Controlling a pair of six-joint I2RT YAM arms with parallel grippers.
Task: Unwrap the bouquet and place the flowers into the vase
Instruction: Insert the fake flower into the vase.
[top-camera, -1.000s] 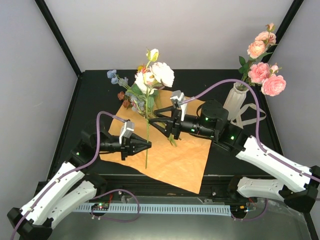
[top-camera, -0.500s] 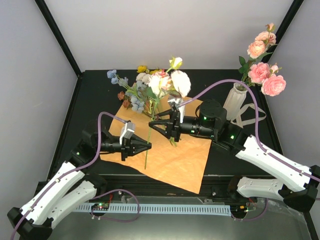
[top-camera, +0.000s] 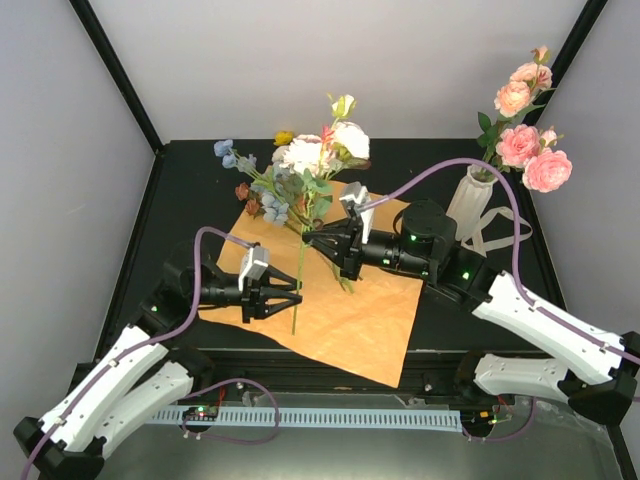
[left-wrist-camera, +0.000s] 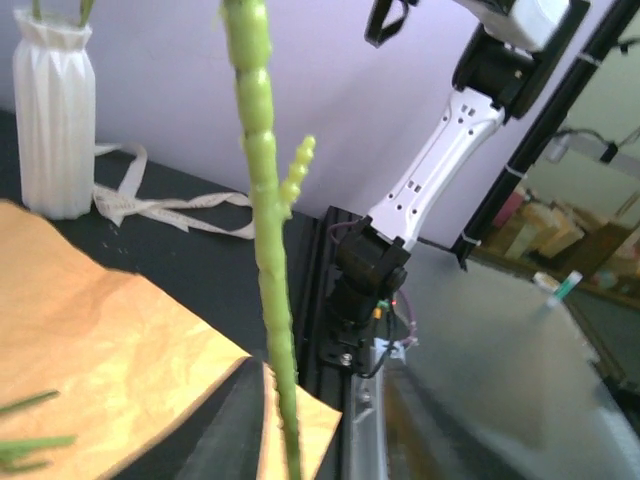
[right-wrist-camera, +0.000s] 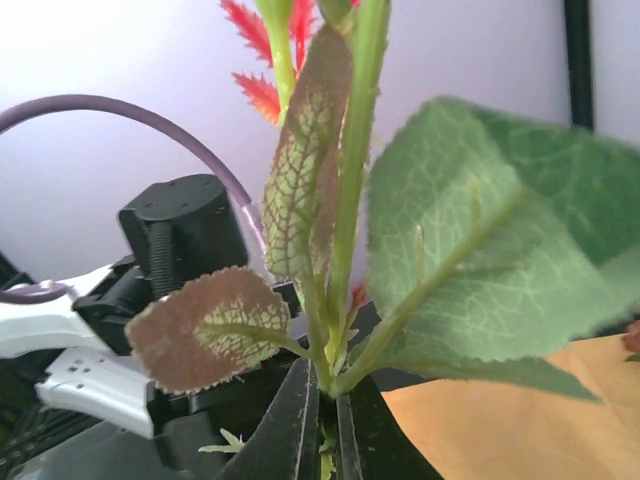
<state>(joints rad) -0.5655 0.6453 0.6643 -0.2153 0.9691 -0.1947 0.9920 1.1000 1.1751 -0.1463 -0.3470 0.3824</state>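
Your right gripper (top-camera: 318, 243) is clenched low on the flowers (top-camera: 320, 158) above the paper (top-camera: 350, 320) — your left gripper (top-camera: 297, 296) is slightly parted around one stem (left-wrist-camera: 270, 300); vase (top-camera: 470, 203) well apart.

Vase (top-camera: 468, 205) right of paper (top-camera: 350, 320)

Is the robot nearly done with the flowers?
Maybe halfway. Done: the orange paper lies open, the ribbon is off beside the vase, and pink roses stand in it. In hand: the right pincer is shut on the stem of the cream flowers, with the left pincer open near its lower end. Left: those, plus the blue flowers lying at the paper's edge.
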